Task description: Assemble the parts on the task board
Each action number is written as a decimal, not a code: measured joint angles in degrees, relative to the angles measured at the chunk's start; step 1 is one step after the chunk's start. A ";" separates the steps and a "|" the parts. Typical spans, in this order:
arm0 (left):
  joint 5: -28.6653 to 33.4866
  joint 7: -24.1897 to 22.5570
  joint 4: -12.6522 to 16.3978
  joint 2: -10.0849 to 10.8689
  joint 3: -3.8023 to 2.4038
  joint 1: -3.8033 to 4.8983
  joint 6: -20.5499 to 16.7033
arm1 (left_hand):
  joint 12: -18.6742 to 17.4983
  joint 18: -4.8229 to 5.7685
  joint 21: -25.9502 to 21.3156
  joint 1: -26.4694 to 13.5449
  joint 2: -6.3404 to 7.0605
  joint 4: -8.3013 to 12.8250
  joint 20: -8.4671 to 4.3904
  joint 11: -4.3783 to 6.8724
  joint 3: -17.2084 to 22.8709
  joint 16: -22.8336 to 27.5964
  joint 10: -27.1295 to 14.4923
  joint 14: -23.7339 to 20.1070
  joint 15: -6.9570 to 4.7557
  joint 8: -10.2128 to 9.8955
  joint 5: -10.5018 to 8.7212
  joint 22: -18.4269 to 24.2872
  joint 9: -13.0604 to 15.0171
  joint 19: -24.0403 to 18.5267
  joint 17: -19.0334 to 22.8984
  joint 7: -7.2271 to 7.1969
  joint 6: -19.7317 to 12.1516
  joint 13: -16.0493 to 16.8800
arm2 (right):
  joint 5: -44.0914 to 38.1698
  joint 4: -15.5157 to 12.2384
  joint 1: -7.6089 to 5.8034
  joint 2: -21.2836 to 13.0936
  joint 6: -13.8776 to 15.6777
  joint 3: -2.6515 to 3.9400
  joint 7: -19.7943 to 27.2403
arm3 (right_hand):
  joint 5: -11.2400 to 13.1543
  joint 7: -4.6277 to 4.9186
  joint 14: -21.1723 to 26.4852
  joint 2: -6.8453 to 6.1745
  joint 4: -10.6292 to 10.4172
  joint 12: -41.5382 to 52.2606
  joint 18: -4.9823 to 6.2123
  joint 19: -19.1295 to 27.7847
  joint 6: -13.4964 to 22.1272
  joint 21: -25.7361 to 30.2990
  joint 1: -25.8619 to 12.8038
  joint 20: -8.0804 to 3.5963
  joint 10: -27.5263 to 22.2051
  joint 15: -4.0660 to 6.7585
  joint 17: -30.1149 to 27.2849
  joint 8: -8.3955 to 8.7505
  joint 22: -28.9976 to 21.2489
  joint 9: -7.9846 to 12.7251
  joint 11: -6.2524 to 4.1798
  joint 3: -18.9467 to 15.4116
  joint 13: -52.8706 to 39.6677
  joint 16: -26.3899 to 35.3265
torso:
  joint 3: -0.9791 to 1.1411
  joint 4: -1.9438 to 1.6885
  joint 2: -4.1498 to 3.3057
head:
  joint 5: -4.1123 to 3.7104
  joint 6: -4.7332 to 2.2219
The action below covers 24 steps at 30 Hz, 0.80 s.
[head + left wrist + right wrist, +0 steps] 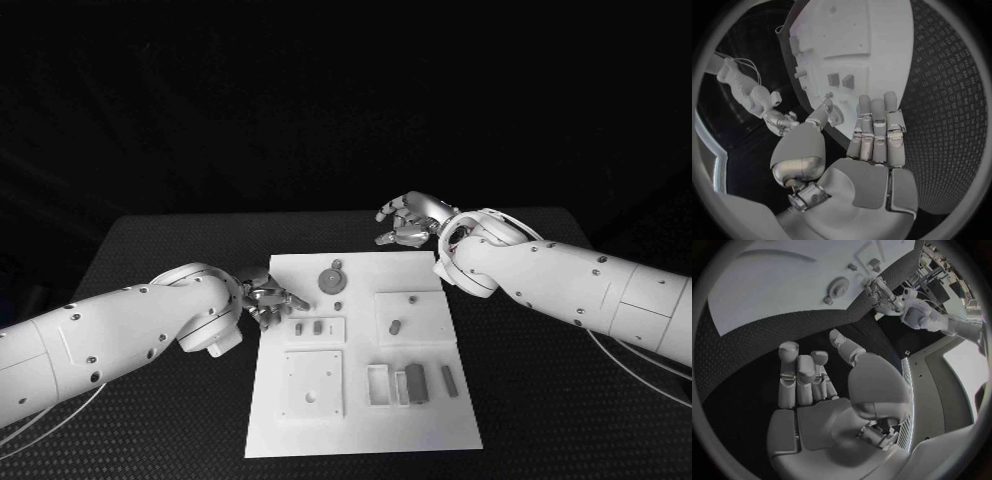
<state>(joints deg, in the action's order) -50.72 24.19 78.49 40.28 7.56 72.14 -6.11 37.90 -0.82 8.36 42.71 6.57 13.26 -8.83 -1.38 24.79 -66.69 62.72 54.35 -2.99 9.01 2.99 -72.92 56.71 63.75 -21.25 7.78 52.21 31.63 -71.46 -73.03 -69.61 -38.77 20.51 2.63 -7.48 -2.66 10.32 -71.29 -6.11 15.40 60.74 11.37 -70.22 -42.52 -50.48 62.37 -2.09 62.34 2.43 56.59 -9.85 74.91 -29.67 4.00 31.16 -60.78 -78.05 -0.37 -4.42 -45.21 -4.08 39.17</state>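
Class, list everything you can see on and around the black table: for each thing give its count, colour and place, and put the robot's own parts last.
table: one, black, under everything.
task board: one, white, middle of the table.
round part: one, grey, far end of the board.
small parts: two, grey, on the plate beside the left hand.
oval part: one, grey, on the square plate right of centre.
bars: two, grey, near right of the board.
left hand: one, silver, at the board's left edge, holding nothing.
right hand: one, silver, beyond the board's far right corner, fingers curled, holding nothing.
arms: two, white, from either side.
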 measured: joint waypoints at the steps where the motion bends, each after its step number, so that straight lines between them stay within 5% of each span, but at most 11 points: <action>1: 1.40 -1.31 -0.09 0.09 0.01 -0.01 -0.44 | -1.26 0.00 -1.07 0.44 -0.44 0.64 0.85 -0.69 0.38 1.26 -1.31 -1.27 0.87 -0.77 0.00 0.63 -0.90 -1.33 0.58 0.56 -0.98 -0.71 | 0.01 0.00 0.00 -0.05 0.00 0.00 0.00 | 0.00 0.00 0.00 0.00 0.00 0.00 0.00 0.00 0.00 0.00 0.00 0.00 0.00 0.00 0.00 0.00 0.00 0.00 0.00 0.00 0.00 0.00 | 0.00 0.00 0.00 | -0.02 -0.04; 6: 6.66 -8.71 -0.26 0.22 0.02 -0.03 -4.36 | -7.72 -0.03 -4.54 6.30 -1.36 2.96 5.03 -3.43 3.52 7.25 -5.68 -5.20 4.74 -1.71 0.00 4.17 -4.96 -5.91 3.35 1.44 -1.85 -4.97 | 0.05 -0.04 0.00 -0.31 0.00 0.00 0.00 | 0.00 0.00 0.00 0.00 -0.16 0.00 0.00 -0.14 0.00 0.00 0.00 0.03 0.01 0.00 0.00 0.00 0.00 0.00 -0.01 -0.16 0.00 0.00 | 0.00 -0.04 0.02 | -0.04 -0.23; 9: 7.19 -11.82 -0.23 0.25 0.01 -0.02 -6.47 | -11.92 -0.03 -4.54 11.43 -1.98 3.01 5.28 -4.56 6.38 7.76 -6.74 -4.55 5.40 -1.52 0.00 5.29 -6.66 -5.88 3.45 0.84 -1.19 -7.94 | 0.07 -0.04 0.00 -0.47 0.00 0.00 0.00 | 0.00 0.00 0.00 0.00 -0.16 0.00 0.00 -0.22 -0.01 0.00 0.00 -0.03 0.01 0.00 0.00 0.00 0.00 0.00 -0.01 -0.16 0.00 0.00 | 0.00 -0.03 0.02 | -0.04 -0.31; 15: 4.34 -19.34 -0.77 -0.35 0.01 -0.02 -8.34 | -18.78 -0.03 -3.61 19.94 -2.34 3.24 4.90 -5.05 7.53 7.19 -4.75 -2.12 4.46 -1.80 0.00 5.58 -9.99 -3.66 1.96 -0.48 -0.99 -12.47 | 0.10 0.02 0.00 -0.47 0.01 0.00 0.00 | 0.00 -0.04 0.00 0.00 -0.32 0.00 0.00 -0.22 -0.04 0.00 0.00 -0.03 0.02 0.00 0.00 0.00 0.00 0.00 -0.01 -0.01 0.05 0.00 | 0.04 0.02 0.01 | 0.05 -0.46; 24: -13.40 -25.80 -1.13 -3.21 0.11 -0.03 -8.69 | -25.29 -0.51 -1.40 23.10 -1.23 3.24 2.98 -4.54 7.06 5.05 -2.64 4.69 2.77 -2.20 0.01 4.14 -13.47 2.96 -0.59 -0.27 -0.26 -15.65 | 0.19 0.15 0.04 -0.30 -0.01 0.00 0.00 | 0.00 -0.09 0.00 -0.25 -0.32 0.00 0.00 -0.20 -0.09 0.00 -0.25 -0.04 0.02 0.00 0.00 0.00 0.00 0.00 -0.02 0.00 0.05 0.00 | 0.10 0.07 -0.03 | 0.18 -0.79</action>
<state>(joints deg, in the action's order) -64.12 -1.61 77.36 37.07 7.67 72.12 -14.80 12.61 -1.33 6.96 65.81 5.34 16.50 -5.85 -5.92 31.85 -61.64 60.08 59.04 -0.23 6.80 3.00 -68.77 43.24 66.71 -21.83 7.52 51.95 15.98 -71.27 -72.88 -69.57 -39.07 20.50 2.63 -7.47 -2.66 10.23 -71.29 -6.36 15.08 60.74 11.36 -70.41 -42.62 -50.48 62.13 -2.13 62.36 2.43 56.60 -9.85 74.91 -29.67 3.98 31.15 -60.74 -78.05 -0.27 -4.35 -45.24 -3.89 38.38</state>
